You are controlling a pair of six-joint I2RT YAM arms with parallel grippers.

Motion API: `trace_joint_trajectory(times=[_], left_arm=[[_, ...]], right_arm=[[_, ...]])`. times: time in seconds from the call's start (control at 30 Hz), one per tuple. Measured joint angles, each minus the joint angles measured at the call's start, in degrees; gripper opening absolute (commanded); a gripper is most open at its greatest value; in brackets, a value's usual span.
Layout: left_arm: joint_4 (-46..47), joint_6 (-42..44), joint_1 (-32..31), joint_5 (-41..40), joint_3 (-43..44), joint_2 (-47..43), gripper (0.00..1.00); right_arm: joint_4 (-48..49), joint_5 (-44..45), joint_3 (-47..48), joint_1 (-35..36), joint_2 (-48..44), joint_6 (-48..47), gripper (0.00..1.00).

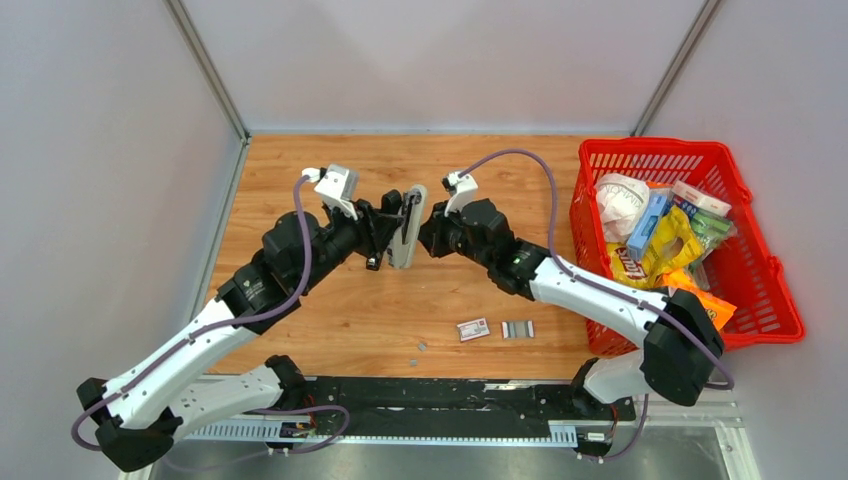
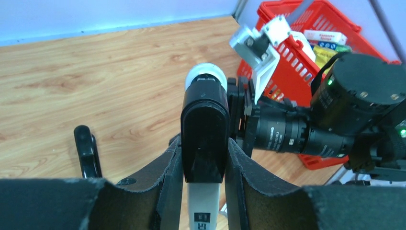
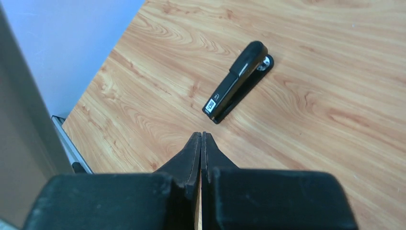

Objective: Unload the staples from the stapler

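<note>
My left gripper (image 1: 392, 228) (image 2: 203, 148) is shut on the stapler (image 1: 407, 226) (image 2: 205, 129) and holds it above the table's middle. The stapler has a black top and a pale grey underside, and its length runs away from the left wrist camera. My right gripper (image 1: 428, 228) (image 3: 201, 136) is shut and empty. It hovers just to the right of the held stapler, and I cannot tell whether they touch. A short ribbed strip of staples (image 1: 517, 329) lies on the wood near the front edge.
A second black stapler (image 3: 238, 82) (image 2: 87, 151) lies on the table under the left arm. A small white-and-red box (image 1: 473, 329) sits just left of the strip. A red basket (image 1: 650, 143) full of packets stands at the right.
</note>
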Motion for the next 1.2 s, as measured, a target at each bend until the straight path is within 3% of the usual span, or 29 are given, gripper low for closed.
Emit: trace_joint_trajectory(times=[0.27,0.57,0.83,1.2], left_arm=[[-0.28,-0.42,0.00,2.47,0.00,2.08,0.00],[-0.98,-0.07,0.00,1.62,0.00,5.88,0.00],[-4.63,1.22,0.00,-3.93,3.76,15.52,0.00],[-7.91,2.60,1.90,-6.93,13.11,30.16,0.00]], right_arm=[[-4.42,-1.81,3.26,0.02,-1.90,-4.37,0.00],[-14.14,5.18,3.28,0.02,-9.20,-8.04,0.00],[-21.42,12.52,1.73,0.00,-16.83,-10.95,0.00],[-25.22,16.04,-1.99,0.00,-23.67,-12.59,0.00]])
